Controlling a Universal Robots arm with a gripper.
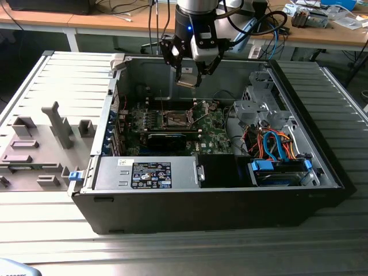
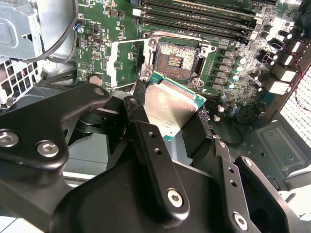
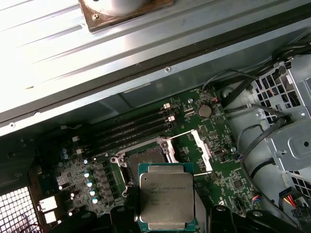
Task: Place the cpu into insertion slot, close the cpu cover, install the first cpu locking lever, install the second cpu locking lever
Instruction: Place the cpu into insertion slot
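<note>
Starting at the exterior view's left, you have one grey fixture plate [image 1: 34, 152] lying on the ribbed desk [image 1: 230, 253], with several upright holders on it. Just beside it stands one open computer case [image 1: 172, 213], and inside that lies one green circuit board [image 1: 215, 135].

Over the board hangs your one arm with its one tool [image 1: 188, 79]. The tool is clenched on the one cpu [image 3: 166, 196], with two black fingers [image 3: 219, 217] pressing opposite edges and the silvery face showing in both wrist views. The chip is in the air, not seated.

Under it sits the one insertion slot [image 1: 176, 119], its dark centre bare. In the first wrist view the chip overlaps the slot's near rim. The one cpu cover [image 3: 203, 150] stands swung up at the slot's side, so the socket is uncovered. One long black card [image 1: 167, 140] lies near the slot.

Furthest to the exterior view's right, one metal drive cage [image 1: 259, 103] stands above a bundle of orange and blue cables [image 1: 276, 146].
</note>
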